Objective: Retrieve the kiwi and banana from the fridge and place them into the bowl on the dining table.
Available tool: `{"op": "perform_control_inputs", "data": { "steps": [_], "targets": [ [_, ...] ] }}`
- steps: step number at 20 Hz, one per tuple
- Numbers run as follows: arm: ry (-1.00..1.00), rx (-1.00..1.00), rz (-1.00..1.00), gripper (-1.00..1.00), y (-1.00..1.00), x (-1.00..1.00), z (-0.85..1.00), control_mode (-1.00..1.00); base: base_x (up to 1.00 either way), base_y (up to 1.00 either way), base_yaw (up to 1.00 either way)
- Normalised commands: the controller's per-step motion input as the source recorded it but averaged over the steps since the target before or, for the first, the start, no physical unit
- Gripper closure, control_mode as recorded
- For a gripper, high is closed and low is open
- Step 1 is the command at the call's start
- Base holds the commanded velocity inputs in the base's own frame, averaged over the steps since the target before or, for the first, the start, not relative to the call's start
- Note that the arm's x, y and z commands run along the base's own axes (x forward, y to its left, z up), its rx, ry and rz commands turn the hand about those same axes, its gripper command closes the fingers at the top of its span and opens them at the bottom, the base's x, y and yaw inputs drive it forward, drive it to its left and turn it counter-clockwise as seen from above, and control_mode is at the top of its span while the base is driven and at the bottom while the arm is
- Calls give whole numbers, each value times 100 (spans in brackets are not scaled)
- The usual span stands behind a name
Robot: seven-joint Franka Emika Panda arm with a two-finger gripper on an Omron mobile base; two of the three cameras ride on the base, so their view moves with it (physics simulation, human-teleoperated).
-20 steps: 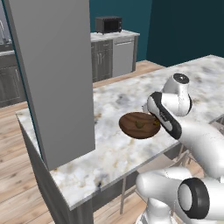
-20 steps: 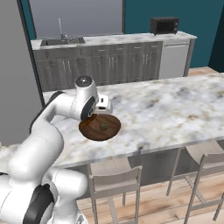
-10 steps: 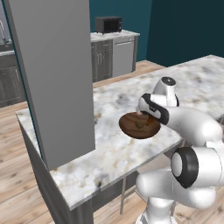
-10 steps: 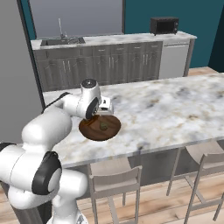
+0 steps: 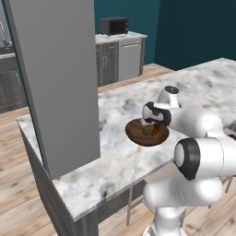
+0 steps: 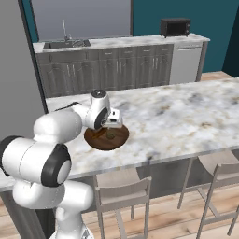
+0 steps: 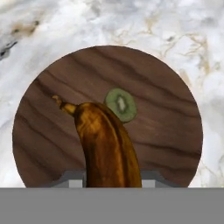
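The dark wooden bowl (image 7: 166, 131) sits on the marble dining table (image 6: 186, 112) near its front edge. A cut kiwi (image 7: 120, 104) lies green face up inside the bowl. My gripper (image 7: 111, 177) hangs just above the bowl (image 5: 138, 134) and is shut on a brown-spotted banana (image 7: 107, 144), whose stem tip points out over the bowl's floor. In the right base view the gripper (image 6: 113, 123) points down over the bowl (image 6: 100, 141). The grey fridge door (image 5: 60, 83) stands open at the left end of the table.
Two stools (image 6: 123, 191) (image 6: 219, 172) stand under the table's near edge. Dark cabinets with a sink (image 6: 65, 43) and a microwave (image 6: 175, 26) line the back wall. The folded arm's elbow (image 5: 198, 156) bulks close to the table edge.
The arm has folded in closer to the base, and the gripper with the banana has shifted slightly left and lower over the bowl.
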Motion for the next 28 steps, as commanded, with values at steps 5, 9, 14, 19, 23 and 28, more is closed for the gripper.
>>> {"op": "perform_control_inputs", "data": {
  "steps": [5, 9, 14, 19, 23, 28],
  "targets": [
    [5, 0, 0, 100, 0, 18, -20, -100, 0, 0, 0],
    [5, 0, 0, 100, 0, 21, -16, -100, 0, 0, 0],
    [4, 0, 0, 100, 0, 23, -14, -100, 0, 0, 0],
    [5, 0, 0, 100, 0, 19, -21, -100, 0, 0, 0],
    [6, 0, 0, 100, 0, 19, -31, -100, 0, 0, 0],
    [5, 0, 0, 100, 0, 19, -30, -100, 0, 0, 0]
  ]
}}
